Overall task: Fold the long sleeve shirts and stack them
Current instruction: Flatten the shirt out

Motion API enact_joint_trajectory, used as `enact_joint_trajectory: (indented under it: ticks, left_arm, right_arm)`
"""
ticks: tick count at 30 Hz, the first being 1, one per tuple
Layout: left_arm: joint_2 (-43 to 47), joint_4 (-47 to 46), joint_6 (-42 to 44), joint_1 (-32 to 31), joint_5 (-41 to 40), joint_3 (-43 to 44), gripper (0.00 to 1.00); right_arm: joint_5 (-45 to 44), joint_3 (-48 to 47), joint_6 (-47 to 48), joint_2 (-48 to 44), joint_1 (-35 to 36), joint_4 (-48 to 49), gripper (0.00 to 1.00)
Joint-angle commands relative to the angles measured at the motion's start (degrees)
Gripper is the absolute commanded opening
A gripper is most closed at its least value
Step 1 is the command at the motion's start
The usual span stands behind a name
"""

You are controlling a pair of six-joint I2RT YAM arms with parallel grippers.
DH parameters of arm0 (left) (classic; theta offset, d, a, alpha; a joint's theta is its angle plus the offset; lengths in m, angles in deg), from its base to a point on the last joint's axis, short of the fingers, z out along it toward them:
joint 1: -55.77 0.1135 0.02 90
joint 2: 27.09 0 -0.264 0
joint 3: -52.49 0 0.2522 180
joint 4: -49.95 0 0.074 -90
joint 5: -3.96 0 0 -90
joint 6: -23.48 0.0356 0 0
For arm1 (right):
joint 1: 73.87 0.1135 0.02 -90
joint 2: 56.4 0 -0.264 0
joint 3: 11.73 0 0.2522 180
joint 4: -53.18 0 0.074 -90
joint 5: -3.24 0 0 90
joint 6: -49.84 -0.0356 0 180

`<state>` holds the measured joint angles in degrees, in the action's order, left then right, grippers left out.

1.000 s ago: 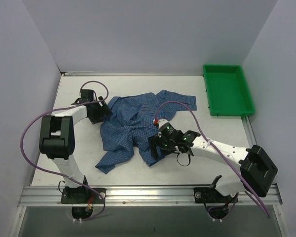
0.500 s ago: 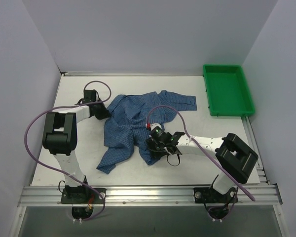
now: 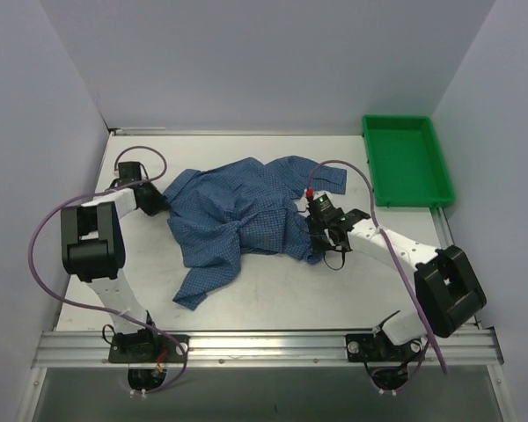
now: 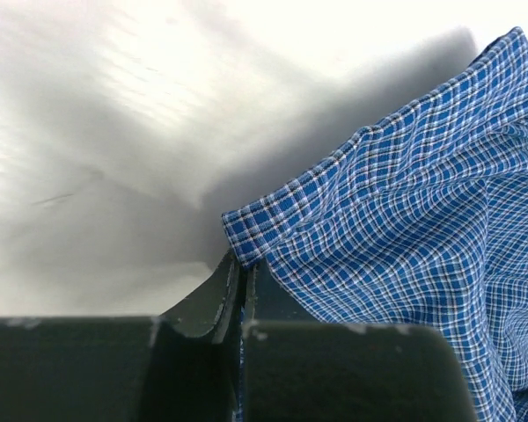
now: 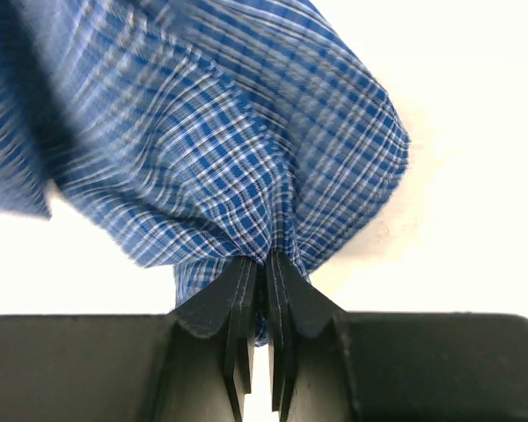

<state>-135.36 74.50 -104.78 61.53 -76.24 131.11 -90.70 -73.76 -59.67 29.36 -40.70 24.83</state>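
One long sleeve shirt (image 3: 238, 215), blue fine-checked cloth, lies crumpled across the middle of the white table. My left gripper (image 3: 156, 200) is shut on its left edge; in the left wrist view the hemmed corner of the shirt (image 4: 405, 229) is pinched between the dark fingers (image 4: 213, 299). My right gripper (image 3: 315, 236) is shut on a bunched fold at the shirt's right side; the cloth (image 5: 238, 167) gathers into the jaws in the right wrist view. One part of the shirt (image 3: 198, 281) trails toward the near edge.
A green tray (image 3: 407, 161) stands at the back right corner. Purple cables loop over both arms. White walls close in the table on the left, back and right. A metal rail (image 3: 264, 347) runs along the near edge.
Both grippers shut on the shirt. The left arm pulled its edge leftward, the right arm pulled its fold right and back, and the cloth spread wider between them.
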Motion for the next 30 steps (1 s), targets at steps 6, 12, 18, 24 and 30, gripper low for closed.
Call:
enact_joint_trajectory:
  ticks: [6, 12, 18, 24, 30]
  left_arm:
    - [9.21, 2.13, 1.26, 4.17, -5.93, -1.49, 0.00]
    - [13.60, 4.33, 2.66, 7.95, -7.87, -1.40, 0.00]
    - [17.56, 2.84, 1.09, 13.82, -5.15, -3.16, 0.00]
    - [16.96, 0.64, -0.50, 15.33, 2.03, -5.71, 0.00]
    - [13.97, 1.17, -2.69, 15.16, 8.56, -1.24, 0.00]
  right_arm:
    - [0.08, -2.53, 5.97, -12.00, 3.91, -7.73, 0.08]
    - [5.87, -0.07, 7.46, -22.10, 9.61, -9.67, 0.05]
    - [6.85, 1.69, 4.84, -27.03, 11.48, -11.95, 0.06]
    - [11.41, 3.18, 5.27, -27.23, 11.04, -12.39, 0.04]
    - [5.97, -2.52, 5.27, -20.12, 3.50, -12.04, 0.00]
